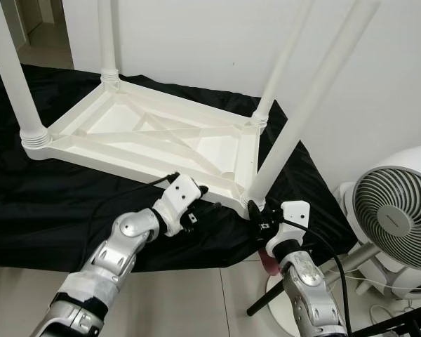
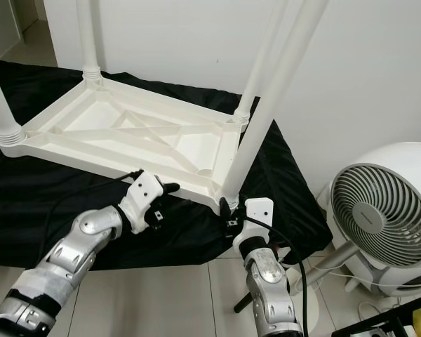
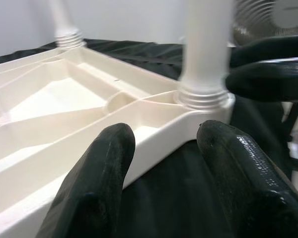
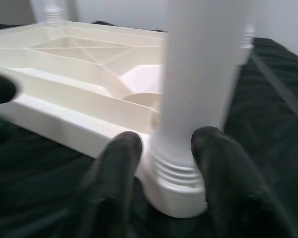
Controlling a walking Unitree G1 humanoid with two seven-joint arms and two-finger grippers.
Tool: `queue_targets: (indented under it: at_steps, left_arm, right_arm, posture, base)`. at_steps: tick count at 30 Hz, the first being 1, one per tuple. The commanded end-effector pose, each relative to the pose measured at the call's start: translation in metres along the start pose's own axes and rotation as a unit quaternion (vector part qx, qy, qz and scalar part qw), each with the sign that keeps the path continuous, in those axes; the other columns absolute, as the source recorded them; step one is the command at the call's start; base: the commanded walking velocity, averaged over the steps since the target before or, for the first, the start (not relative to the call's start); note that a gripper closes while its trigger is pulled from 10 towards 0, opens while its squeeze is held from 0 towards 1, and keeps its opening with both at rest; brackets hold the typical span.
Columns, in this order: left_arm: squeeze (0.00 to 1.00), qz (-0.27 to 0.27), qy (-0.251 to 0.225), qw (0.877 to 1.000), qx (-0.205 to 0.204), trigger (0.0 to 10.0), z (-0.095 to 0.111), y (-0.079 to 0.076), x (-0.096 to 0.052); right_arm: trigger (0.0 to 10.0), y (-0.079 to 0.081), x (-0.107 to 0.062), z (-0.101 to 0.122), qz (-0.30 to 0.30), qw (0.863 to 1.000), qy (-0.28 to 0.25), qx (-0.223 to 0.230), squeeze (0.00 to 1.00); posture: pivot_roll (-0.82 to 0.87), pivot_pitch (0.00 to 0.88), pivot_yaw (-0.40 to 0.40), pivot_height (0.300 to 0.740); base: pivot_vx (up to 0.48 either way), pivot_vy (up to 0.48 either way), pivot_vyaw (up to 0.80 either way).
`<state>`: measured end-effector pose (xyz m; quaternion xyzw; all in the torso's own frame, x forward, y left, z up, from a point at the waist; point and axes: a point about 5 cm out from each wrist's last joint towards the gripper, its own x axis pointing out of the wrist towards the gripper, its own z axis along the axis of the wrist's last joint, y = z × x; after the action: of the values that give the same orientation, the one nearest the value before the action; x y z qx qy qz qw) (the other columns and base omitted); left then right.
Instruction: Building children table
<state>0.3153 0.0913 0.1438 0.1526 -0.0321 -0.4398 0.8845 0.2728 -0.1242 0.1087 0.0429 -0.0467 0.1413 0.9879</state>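
Note:
A white plastic children's table (image 1: 126,158) lies upside down on a black cloth (image 1: 42,210), its four legs pointing up. My right gripper (image 1: 256,216) is at the near right corner. Its two black fingers (image 4: 119,163) sit on either side of the ribbed base of that table leg (image 4: 198,74), open around it. My left gripper (image 1: 196,206) hovers at the table's front rim, a hand's width left of that corner. Its fingers (image 3: 104,163) stand open, with the rim (image 3: 154,134) just beyond them.
A white floor fan (image 1: 396,207) stands close on the right, with its black stand (image 1: 266,302) and cables beside my right arm. A white wall runs behind the table. Pale tiled floor (image 1: 196,295) lies in front of the cloth.

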Motion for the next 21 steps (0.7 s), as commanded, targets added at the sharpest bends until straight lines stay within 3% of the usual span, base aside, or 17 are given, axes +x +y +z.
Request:
queue_targets:
  at_steps: [1,2,4,5,13,16,17,21]
  left_arm:
    - [0.0,0.006,-0.006,1.0,0.009,10.0,0.001,0.004,0.002]
    - [0.0,0.018,-0.01,1.0,0.014,10.0,0.003,0.008,0.002]
    - [0.0,0.027,-0.013,0.999,0.017,10.0,0.004,0.01,0.002]
    - [0.0,0.033,-0.015,0.999,0.019,10.0,0.004,0.012,0.002]
    - [0.0,0.07,-0.028,0.997,0.018,10.0,0.008,0.029,0.003]
    - [0.0,0.109,-0.022,0.994,0.023,10.0,0.008,0.039,0.005]
    - [0.0,0.139,-0.011,0.99,0.012,10.0,0.006,0.046,0.007]
    - [0.0,0.15,-0.006,0.989,-0.004,10.0,0.003,0.049,0.009]
  right_arm:
    - [0.0,0.0,-0.002,-0.001,0.016,1.0,0.009,-0.004,0.0]
    - [9.5,0.003,-0.002,-0.002,0.028,1.0,0.013,-0.001,0.0]
    - [9.5,0.005,-0.001,-0.003,0.036,0.999,0.017,0.003,0.0]
    - [10.0,0.006,-0.001,-0.003,0.042,0.999,0.018,0.004,0.0]
    - [10.0,0.008,0.011,-0.003,0.068,0.997,0.028,0.01,0.0]
    - [10.0,0.006,0.016,-0.003,0.07,0.997,0.028,0.012,0.0]
    - [10.0,0.003,0.02,-0.003,0.071,0.997,0.028,0.009,0.0]
    - [10.0,0.002,0.022,-0.002,0.072,0.997,0.029,0.01,0.0]
  posture:
    - [0.08,0.0,-0.161,0.74]
    - [0.08,0.0,-0.159,0.74]
    - [0.08,0.0,-0.158,0.74]
    - [0.08,0.0,-0.158,0.74]
    - [0.07,0.0,-0.157,0.74]
    - [0.07,0.0,-0.156,0.74]
    - [0.06,0.0,-0.155,0.74]
    - [0.06,0.0,-0.155,0.74]
  base:
    - [0.0,0.0,0.0]
    - [0.0,0.0,0.0]
    - [0.0,0.0,0.0]
    - [0.0,0.0,0.0]
    - [0.0,0.0,0.0]
    - [0.0,0.0,0.0]
    - [0.0,0.0,0.0]
    - [0.0,0.0,0.0]
